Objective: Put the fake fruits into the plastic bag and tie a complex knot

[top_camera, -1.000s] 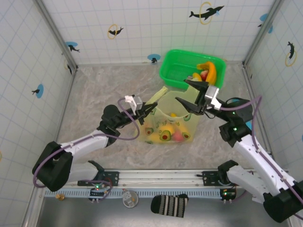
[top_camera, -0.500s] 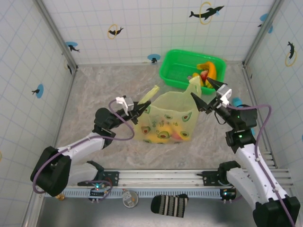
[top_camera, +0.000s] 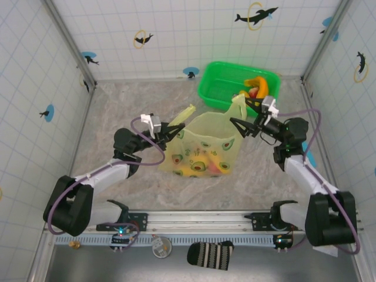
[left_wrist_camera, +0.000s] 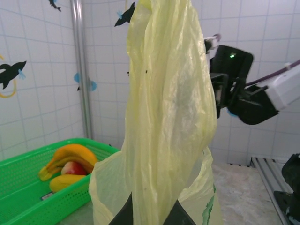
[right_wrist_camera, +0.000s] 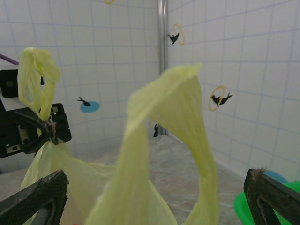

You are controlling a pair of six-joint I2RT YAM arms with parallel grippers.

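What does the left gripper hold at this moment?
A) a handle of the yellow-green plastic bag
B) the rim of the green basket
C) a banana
A: the left gripper is shut on the plastic bag, whose handle strip rises from between its fingers; the bananas lie in the green basket.

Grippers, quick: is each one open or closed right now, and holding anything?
Left gripper: closed on a handle of the plastic bag.
Right gripper: open, holding nothing; the bag's other handle stands between its jaws.

Scene viewed steeply from overhead — wrist cameras held close, aimed at each other across the shared plastic bag point(top_camera: 205, 147).
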